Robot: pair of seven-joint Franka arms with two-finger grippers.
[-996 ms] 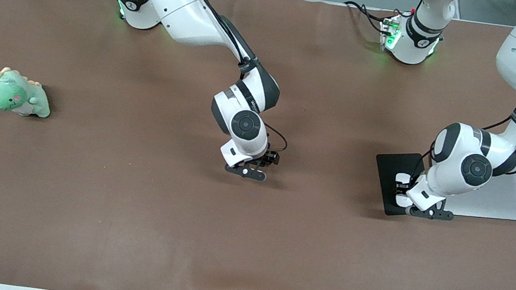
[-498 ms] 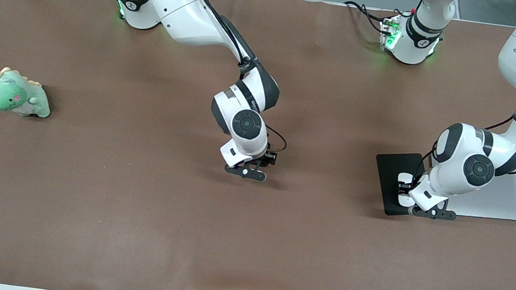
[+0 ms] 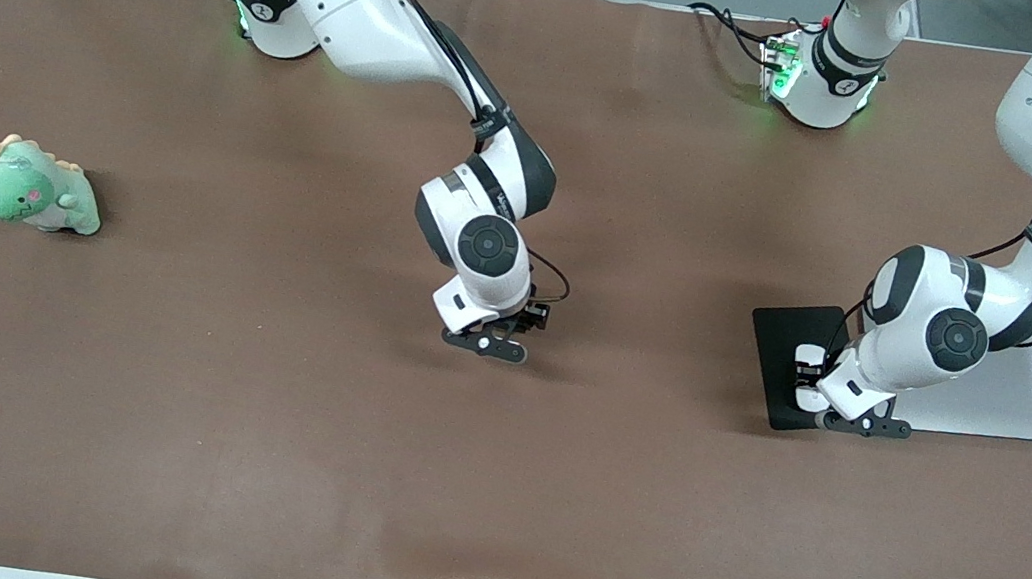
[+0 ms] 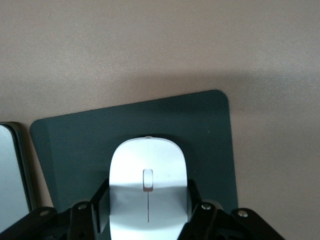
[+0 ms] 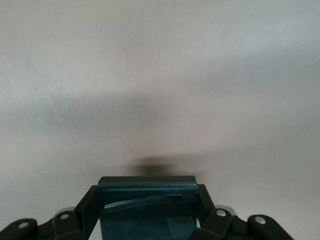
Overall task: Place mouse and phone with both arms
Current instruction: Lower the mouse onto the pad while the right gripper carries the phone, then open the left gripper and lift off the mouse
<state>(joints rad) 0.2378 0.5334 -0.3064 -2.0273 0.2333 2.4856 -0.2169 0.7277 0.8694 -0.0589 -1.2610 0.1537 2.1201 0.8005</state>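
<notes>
The white mouse (image 4: 148, 170) rests on the black mouse pad (image 4: 75, 145) toward the left arm's end of the table. My left gripper (image 4: 148, 202) is shut on the mouse, with a finger against each side. In the front view the mouse (image 3: 807, 357) peeks out beside the left gripper (image 3: 863, 425) on the pad (image 3: 777, 336). My right gripper (image 5: 147, 207) is shut on the black phone (image 5: 146, 192) and holds it a little above the bare cloth at the table's middle. In the front view the right gripper (image 3: 485, 344) hides the phone.
A flat silver plate (image 3: 1005, 399) lies beside the mouse pad under the left arm; its edge also shows in the left wrist view (image 4: 10, 170). A green dinosaur toy (image 3: 34, 186) sits at the right arm's end. Brown cloth (image 3: 256, 415) covers the table.
The right gripper with the phone has drifted slightly toward the right arm's end of the table. The left arm shifted a little at first and then stayed still on the mouse.
</notes>
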